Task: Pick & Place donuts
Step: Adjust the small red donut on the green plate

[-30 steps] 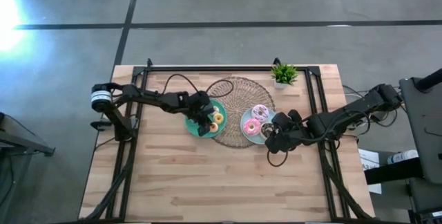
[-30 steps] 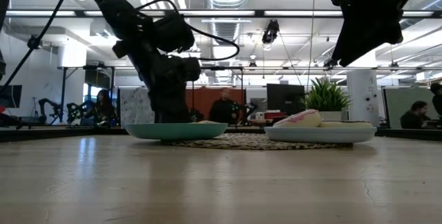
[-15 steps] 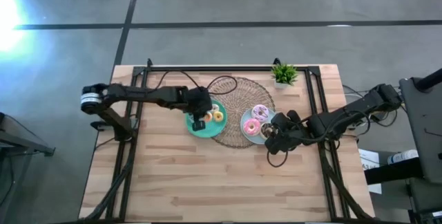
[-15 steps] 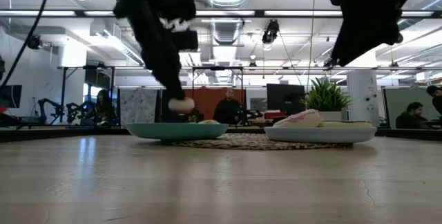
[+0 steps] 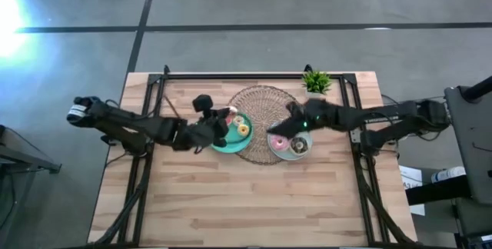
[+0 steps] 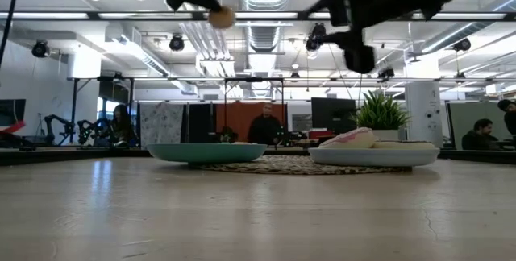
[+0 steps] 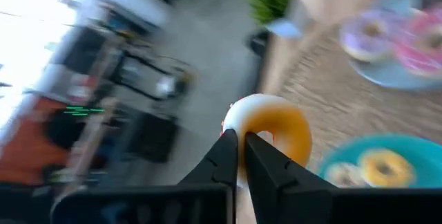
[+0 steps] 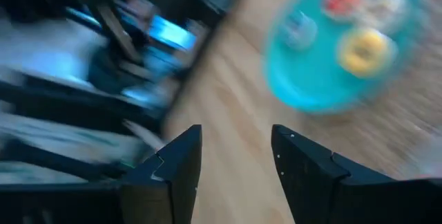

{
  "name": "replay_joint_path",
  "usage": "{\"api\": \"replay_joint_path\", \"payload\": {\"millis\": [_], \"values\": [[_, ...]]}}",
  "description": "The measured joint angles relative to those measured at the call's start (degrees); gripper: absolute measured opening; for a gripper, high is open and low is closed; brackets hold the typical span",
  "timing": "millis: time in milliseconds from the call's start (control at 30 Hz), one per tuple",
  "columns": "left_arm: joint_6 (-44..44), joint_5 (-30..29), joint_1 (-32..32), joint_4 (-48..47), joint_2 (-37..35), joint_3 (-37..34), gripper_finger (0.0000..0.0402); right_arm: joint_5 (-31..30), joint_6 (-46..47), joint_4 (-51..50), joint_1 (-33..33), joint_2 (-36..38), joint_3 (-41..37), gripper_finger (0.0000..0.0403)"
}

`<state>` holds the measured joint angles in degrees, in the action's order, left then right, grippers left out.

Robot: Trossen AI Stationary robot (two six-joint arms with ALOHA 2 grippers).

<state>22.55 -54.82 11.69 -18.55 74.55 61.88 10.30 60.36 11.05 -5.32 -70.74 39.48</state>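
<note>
From the high view I see my left arm reaching high across the table from the left edge, its left gripper (image 5: 224,118) over the near-left rim of the teal plate (image 5: 223,143), pinched on a small orange donut (image 5: 229,117). Four more small donuts (image 5: 241,129) lie on that plate. My right arm stretches in from the right edge, nearly straight, with the right gripper (image 5: 281,126) above the light-blue plate (image 5: 286,154), where a brown and a pink donut (image 5: 299,145) show beside it; the lilac donut there is mostly hidden under the arm. Both plates sit on the edges of a round woven mat (image 5: 265,99), and a small potted plant (image 5: 316,82) stands at the far edge.

In the low view both arms hang high. The left gripper (image 6: 211,11) holds the orange donut (image 6: 220,17) well above the teal plate (image 6: 205,153). The right gripper (image 6: 351,47) is up over the gap between the plates, and a pink donut (image 6: 348,138) rests on the light-blue plate (image 6: 375,157).

Through the left wrist view the fingers (image 7: 222,156) are clamped narrow on the rim of the orange donut (image 7: 271,135), with the teal plate (image 7: 407,158) below and a lilac donut (image 7: 369,33) farther off.

Through the right wrist view the fingers (image 8: 176,158) stand well apart with nothing between them, the teal plate (image 8: 304,89) and a yellow donut (image 8: 363,50) ahead
</note>
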Motion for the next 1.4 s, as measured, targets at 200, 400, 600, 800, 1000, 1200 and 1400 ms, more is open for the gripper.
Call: {"api": "replay_joint_path", "payload": {"millis": [200, 400, 600, 800, 1000, 1200, 1400], "values": [[10.36, -12.73, 4.45, 15.88, 1.22, -0.01, 0.0, 6.55, 17.86, 24.2, -8.63, -4.14, -2.75, 0.0167], [19.49, -13.47, 3.55, 30.39, 3.24, -0.03, 0.0, 8.2, 13.14, 31.32, -8.99, -10.04, 1.79, 0.0167], [16.78, -11.66, 2.98, 37.77, 3.12, 0.82, 0.0, -0.8, -27.71, 14.4, -5.22, -9.37, 11.65, 0.0166], [14.2, -9.05, 3.14, 37.84, 2.09, 2.96, 0.0, -9.02, -48.48, -7.29, -3.21, -9.14, 22.02, 0.0166], [13.09, -8.77, 2.79, 37.79, 2.11, 2.54, 0.0, -9.25, -52.53, -7.39, -3.18, -9.08, 27.19, 0.0166], [9.95, -8.81, 1.87, 37.96, 2.18, 2.04, 0.0, -9.29, -53.92, -7.4, -3.15, -9.37, 28.66, 0.0168], [7.9, -6.45, 1.07, 37.8, 2.18, 1.57, 0.0, -9.13, -53.0, -7.31, -3.16, -9.38, 28.37, 0.0204]]}}
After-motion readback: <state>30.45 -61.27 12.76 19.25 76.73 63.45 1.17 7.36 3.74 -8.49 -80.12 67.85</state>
